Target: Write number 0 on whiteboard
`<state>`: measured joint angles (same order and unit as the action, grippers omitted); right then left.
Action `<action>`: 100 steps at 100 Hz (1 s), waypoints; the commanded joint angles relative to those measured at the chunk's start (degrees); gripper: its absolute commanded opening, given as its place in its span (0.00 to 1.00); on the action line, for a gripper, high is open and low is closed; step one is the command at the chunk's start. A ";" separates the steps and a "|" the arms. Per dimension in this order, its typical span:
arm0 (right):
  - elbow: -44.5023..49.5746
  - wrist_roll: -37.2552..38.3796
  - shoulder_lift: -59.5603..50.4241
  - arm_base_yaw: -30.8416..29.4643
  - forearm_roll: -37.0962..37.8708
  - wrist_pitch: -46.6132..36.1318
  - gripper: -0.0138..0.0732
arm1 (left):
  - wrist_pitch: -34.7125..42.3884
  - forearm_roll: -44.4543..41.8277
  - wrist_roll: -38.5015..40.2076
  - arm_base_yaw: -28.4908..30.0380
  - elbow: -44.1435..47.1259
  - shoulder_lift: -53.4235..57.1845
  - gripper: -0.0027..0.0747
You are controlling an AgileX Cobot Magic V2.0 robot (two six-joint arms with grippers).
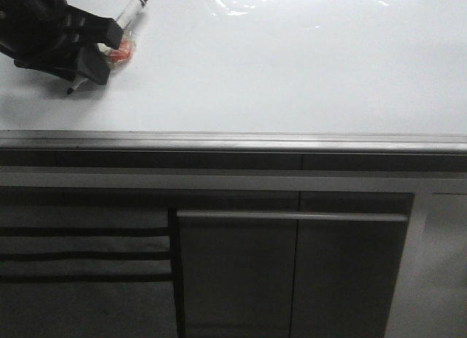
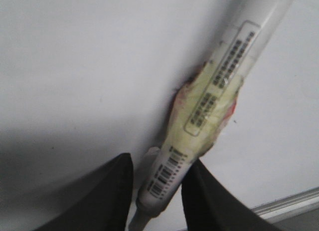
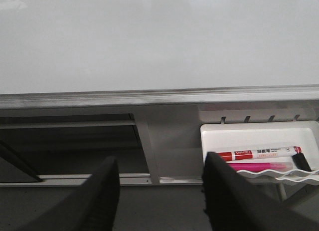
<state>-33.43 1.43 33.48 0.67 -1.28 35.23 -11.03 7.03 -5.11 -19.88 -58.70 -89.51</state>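
Observation:
The whiteboard (image 1: pixel 292 68) is a glossy white panel with a grey metal edge strip along its near side. My left gripper (image 1: pixel 104 55) is over its far left part, closing on a white marker pen (image 1: pixel 130 9) wrapped in yellowish and red tape. The pen is tilted, its dark tip (image 1: pixel 71 90) down at the board; I cannot tell if it touches. In the left wrist view the pen (image 2: pixel 209 111) sits between the black fingers of my left gripper (image 2: pixel 157 177). No number 0 shows on the board. My right gripper (image 3: pixel 162 176) is open and empty, below the board's edge.
Dark grey cabinet fronts (image 1: pixel 292 272) with a handle bar lie below the edge strip (image 1: pixel 233 142). In the right wrist view a white tray (image 3: pixel 249 133) under the whiteboard (image 3: pixel 149 41) holds a red-capped marker (image 3: pixel 259 153) and a pink one (image 3: pixel 259 166).

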 commanded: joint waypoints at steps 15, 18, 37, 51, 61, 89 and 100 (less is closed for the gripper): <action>-2.17 -0.44 0.58 -0.09 0.03 -3.88 0.55 | 3.57 -3.84 -0.04 -0.02 -2.02 2.13 0.26; -2.17 -0.44 0.58 -0.09 0.03 -3.88 0.55 | 3.57 -4.61 -0.04 -0.02 -2.02 2.13 0.24; -2.17 -0.44 0.58 -0.09 0.03 -3.88 0.55 | 3.69 -11.85 -0.04 -1.23 -2.02 2.13 0.05; -2.17 -0.44 0.58 -0.09 0.03 -3.88 0.55 | 4.11 -14.29 -0.04 -1.93 -2.02 2.13 0.01; -2.77 -1.43 0.58 -0.05 -0.29 -2.83 0.55 | 2.43 -14.73 -0.04 -1.93 -2.02 3.37 0.01; -10.62 -30.23 4.05 0.08 -27.00 7.29 0.55 | -20.18 -16.88 -12.29 -9.46 -2.02 15.62 0.01; -14.21 -41.15 8.97 0.08 -36.62 14.01 0.55 | -30.43 -14.43 -19.03 -15.44 -2.02 19.33 0.01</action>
<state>-43.42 -30.01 38.76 0.67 -29.02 47.49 -35.44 -9.24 -18.91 -31.29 -58.88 -74.16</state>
